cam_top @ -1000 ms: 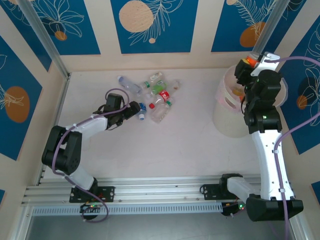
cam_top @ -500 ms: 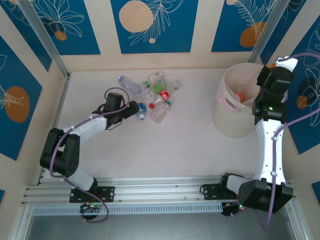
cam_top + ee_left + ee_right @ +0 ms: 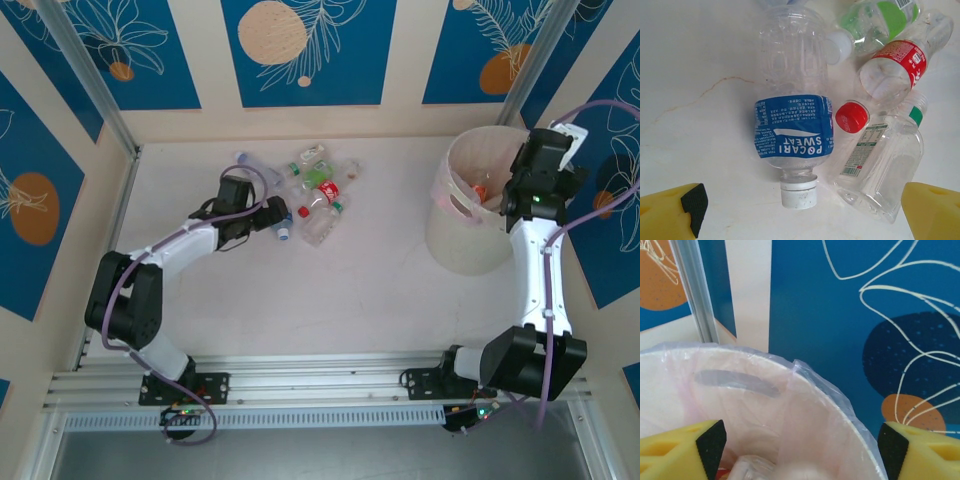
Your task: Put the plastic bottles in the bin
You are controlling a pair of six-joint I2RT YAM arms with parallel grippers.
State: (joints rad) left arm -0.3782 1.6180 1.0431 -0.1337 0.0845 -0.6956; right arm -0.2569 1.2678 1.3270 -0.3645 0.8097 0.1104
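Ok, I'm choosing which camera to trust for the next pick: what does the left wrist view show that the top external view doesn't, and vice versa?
Left wrist, not top: readable lettering on the blue-labelled bottle, its white cap pointing toward the open left gripper, and a faint brown line on the table. Top, not left wrist: the bin, the right arm reaching over its rim, the patterned walls. Both: the plastic bottles lying in a cluster just ahead of the left gripper.
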